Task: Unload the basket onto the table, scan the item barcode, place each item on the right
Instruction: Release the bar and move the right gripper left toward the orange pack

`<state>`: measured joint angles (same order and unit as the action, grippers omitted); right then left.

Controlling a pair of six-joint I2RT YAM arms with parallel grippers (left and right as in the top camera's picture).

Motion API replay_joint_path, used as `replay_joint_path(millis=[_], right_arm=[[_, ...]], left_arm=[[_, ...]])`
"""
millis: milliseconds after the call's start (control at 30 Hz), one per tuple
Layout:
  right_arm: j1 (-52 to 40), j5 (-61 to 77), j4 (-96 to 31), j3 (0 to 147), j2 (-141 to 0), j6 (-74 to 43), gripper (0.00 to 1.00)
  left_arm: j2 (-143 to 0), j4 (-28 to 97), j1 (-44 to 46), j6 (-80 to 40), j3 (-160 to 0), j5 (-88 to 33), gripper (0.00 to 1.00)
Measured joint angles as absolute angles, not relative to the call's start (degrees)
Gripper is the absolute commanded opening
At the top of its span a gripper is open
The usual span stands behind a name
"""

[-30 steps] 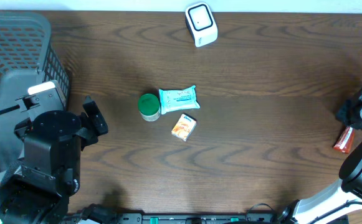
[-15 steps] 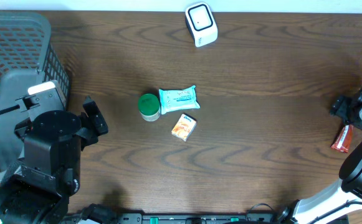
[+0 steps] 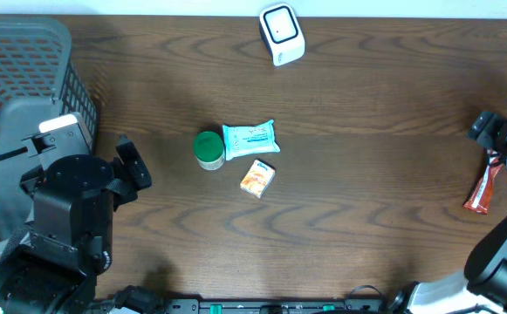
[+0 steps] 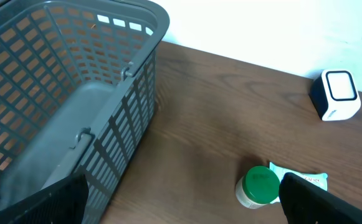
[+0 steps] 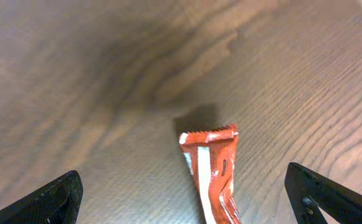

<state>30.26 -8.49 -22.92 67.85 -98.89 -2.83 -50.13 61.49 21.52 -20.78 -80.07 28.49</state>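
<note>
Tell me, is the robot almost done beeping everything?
Hardly started, it seems: no items show in the basket. In hand: nothing; the red packet lies on the table under the open right jaws. Left: packet, jar, wipes and box all sit far from the scanner.

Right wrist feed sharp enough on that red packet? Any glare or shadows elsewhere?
Right wrist: red packet fairly sharp, a soft dark shadow just beyond its crimped end, far tabletop dim and blurred. Left wrist: wall behind the basket blown out white. Overhead: even light, scanner bright but not glaring.
</note>
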Motion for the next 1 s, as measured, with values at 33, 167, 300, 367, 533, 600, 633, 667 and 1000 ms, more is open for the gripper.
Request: replay_joint_path(millis=[33, 167, 300, 367, 533, 600, 633, 667, 1000], right_arm=[[30.04, -8.27, -22.92, 67.85, -98.35, -2.83, 0.99], [29.23, -7.44, -22.98, 67.85, -97.19, -2.83, 0.99], [28.67, -7.25, -23.24, 67.85, -96.29, -2.83, 0.99], [28.38, -7.11, -23.27, 67.85, -95.7, -2.85, 0.99], [27.38, -7.05, -23.29, 67.85, -93.95, -2.85, 0.99], [26.61, -7.03, -23.42, 67.85, -93.06, -2.85, 0.99], [26.22, -7.01, -23.55, 67.85, -92.62, -2.85, 0.99], [25.67, -6.94, -23.7, 67.85, -92.09, -2.85, 0.99], [19.16, -6.83, -27.07, 67.85, -85.78, -3.16, 0.99]], left_arm=[[-50.13, 61.49, 21.52, -20.78, -80.07, 28.49, 0.98], [-50.13, 61.52, 21.52, -20.78, -80.07, 28.49, 0.98], [-50.13, 61.49, 21.52, -20.78, -80.07, 28.49, 0.98], [-50.13, 61.49, 21.52, -20.78, -80.07, 28.51, 0.98], [-50.13, 61.49, 21.52, -20.78, -80.05, 28.49, 0.98], [-50.13, 61.49, 21.52, -20.78, -80.07, 28.49, 0.98], [-50.13, 61.49, 21.52, -20.78, -80.07, 28.49, 0.98], [-50.13, 61.49, 21.52, -20.78, -80.07, 28.49, 0.98], [-50.13, 61.49, 21.52, -20.78, -80.07, 28.49, 0.98]])
